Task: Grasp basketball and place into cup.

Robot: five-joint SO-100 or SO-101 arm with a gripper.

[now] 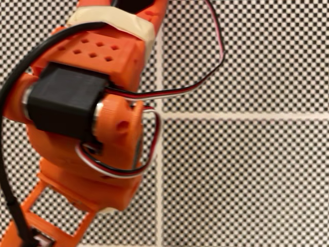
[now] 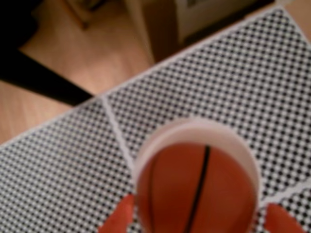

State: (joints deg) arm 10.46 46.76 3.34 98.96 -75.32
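In the wrist view the cream-white cup (image 2: 194, 127) stands on the checkered mat, seen from above. The orange basketball (image 2: 170, 189) with its black seams lies inside the cup, filling most of the mouth. My gripper (image 2: 201, 222) hovers right over the cup and is open. Its orange fingertips (image 2: 117, 219) show at the bottom edge, one on each side of the cup and outside its rim, touching nothing. In the fixed view the orange arm (image 1: 87, 103) fills the left half and hides the cup, the ball and the gripper.
A black-and-white checkered mat (image 1: 247, 170) with white seam lines (image 1: 241, 115) covers the table. In the wrist view its far edge meets a wooden floor (image 2: 73, 53), with furniture legs (image 2: 146, 24) beyond. Servo cables (image 1: 205, 77) loop off the arm.
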